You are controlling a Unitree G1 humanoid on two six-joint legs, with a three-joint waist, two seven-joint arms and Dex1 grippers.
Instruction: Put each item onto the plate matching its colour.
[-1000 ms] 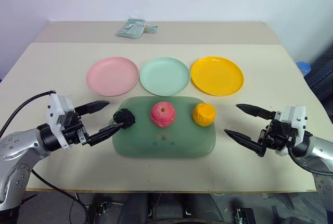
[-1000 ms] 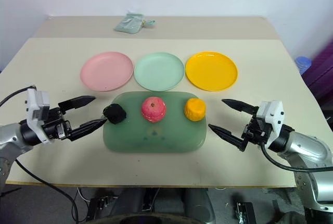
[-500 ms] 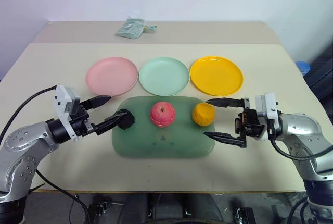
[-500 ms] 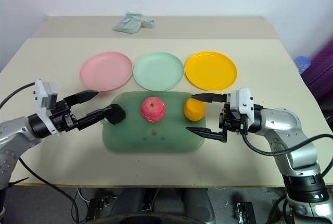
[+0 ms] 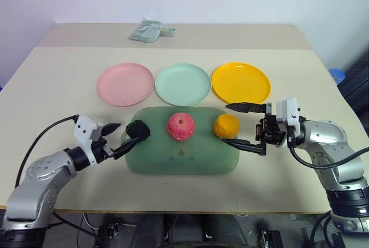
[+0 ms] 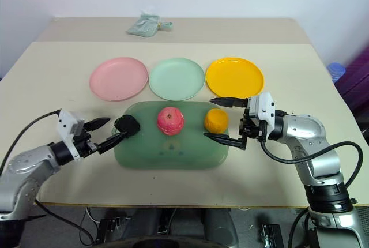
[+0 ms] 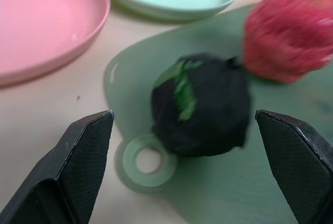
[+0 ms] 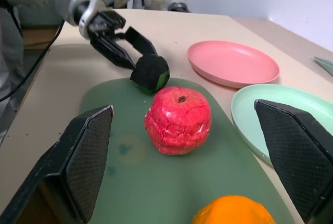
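Since the earlier frame, left claw (image 5: 118, 135) has dropped lower at the green tray's (image 5: 181, 158) left edge, jaws wide, straddling the dark-green ball (image 5: 138, 130) on the tray. Right claw (image 5: 237, 126) has swung in from the tray's right, level, jaws wide above the orange lump (image 5: 226, 126). Pink-red apple (image 5: 180, 126) sits at tray centre.

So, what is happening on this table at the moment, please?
A two-armed robot is sorting toy fruits onto coloured plates. The dark green ball, the red apple and the orange fruit all sit on the green tray; the pink plate, mint plate and yellow plate are bare. The left gripper is open beside the ball, and the right gripper is open above the orange fruit. Nothing is gripped yet.
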